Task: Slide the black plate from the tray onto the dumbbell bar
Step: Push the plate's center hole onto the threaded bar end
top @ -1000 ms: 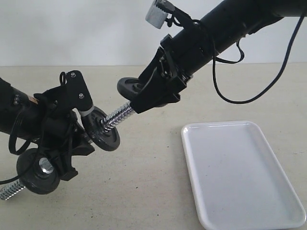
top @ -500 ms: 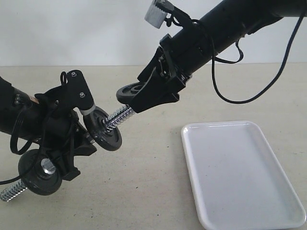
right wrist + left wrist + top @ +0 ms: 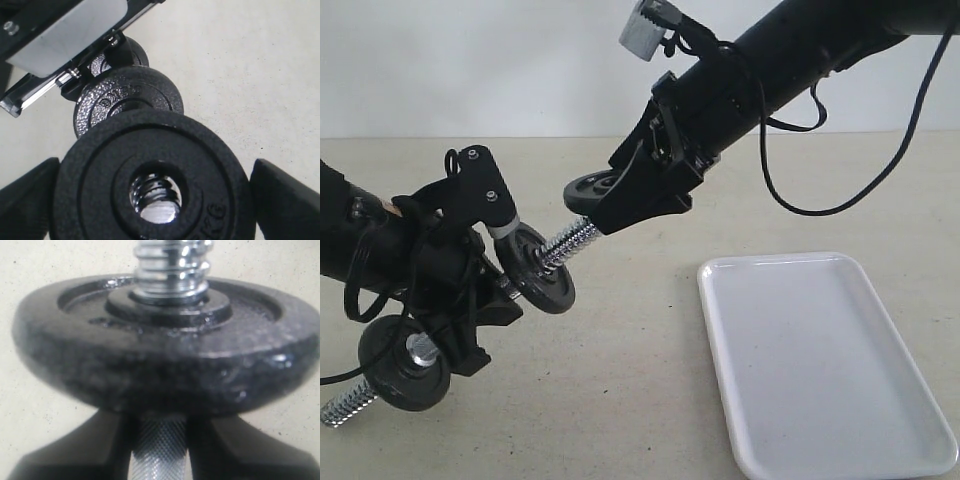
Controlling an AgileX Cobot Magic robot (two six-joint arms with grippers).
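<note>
Count, near to far: we have one white tray [image 3: 920, 440] on the table [image 3: 620, 400], front right; one dumbbell bar [image 3: 565, 240]; three black discs alike, two on the bar and one carried; two pincers.

The nearest disc [image 3: 402, 362] sits on the bar's low end at far left, threaded tip poking out beyond it. From there the bar slopes up toward mid-scene, clear of the table.

Next the left pincer [image 3: 470, 312]: narrow gap, clamped on the bar's knurled middle between the two mounted discs. In the left wrist view we see a finger [image 3: 65, 455] on each side of the knurling. The second disc [image 3: 542, 270] sits on the thread right above that grip; touching the fingers or just off them, we cannot tell.

Past it, bare thread runs up to the right pincer [image 3: 640, 195]. That one is spread wide and grips the black plate [image 3: 588, 187] by its rim, a finger [image 3: 285, 200] on each side. So the plate is in the air, well apart from the tray, at the bar's upper tip, apart from the second disc with thread showing between. In the right wrist view we see the threaded tip through the plate's centre hole, roughly centred; whether it has entered the hole we cannot tell.
</note>
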